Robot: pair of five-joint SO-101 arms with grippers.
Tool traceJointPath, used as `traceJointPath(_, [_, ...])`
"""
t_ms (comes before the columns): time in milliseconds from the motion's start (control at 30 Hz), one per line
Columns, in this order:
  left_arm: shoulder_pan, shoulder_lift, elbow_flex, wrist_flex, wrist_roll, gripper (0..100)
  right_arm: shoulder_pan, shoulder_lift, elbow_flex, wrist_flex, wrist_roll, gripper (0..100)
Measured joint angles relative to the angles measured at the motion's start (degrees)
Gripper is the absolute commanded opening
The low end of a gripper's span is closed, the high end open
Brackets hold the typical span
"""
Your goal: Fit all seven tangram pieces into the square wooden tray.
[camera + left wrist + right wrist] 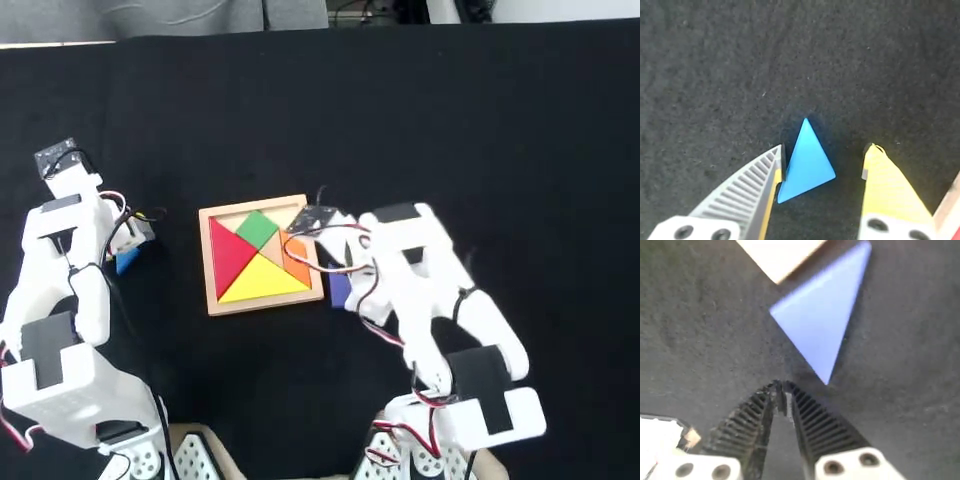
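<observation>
**Two triangles lay outside the square wooden tray (206, 260), one at each gripper.**

The light blue triangle (806, 162) lay on the black cloth (420, 120), well apart from the tray on the left arm's side. It sat between the spread jaws of the left gripper (824, 149), its long axis running along the gap and its apex pointing away from the wrist. One edge appeared to touch the grey finger (757, 182), while the yellow finger (887, 187) stood off from it, so nothing was gripped. The violet-blue triangle (820, 325) lay just beside the tray's edge on the right arm's side, and one corner pointed back at the right gripper (783, 386). That gripper's jaws were pressed together, held nothing, and their tips sat just short of the corner. Red, yellow, green and orange pieces lay in the tray.
</observation>
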Motion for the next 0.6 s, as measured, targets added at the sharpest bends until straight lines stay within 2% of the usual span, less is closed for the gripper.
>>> traceJointPath(533, [-1.3,0.0,0.0,-0.4,0.0,27,-0.4,0.0,0.5,-4.1,-2.5,1.1])
traceJointPath(600, [-1.2,0.0,0.0,-0.4,-0.1,24,-0.4,0.0,0.5,-4.3,-2.5,1.1])
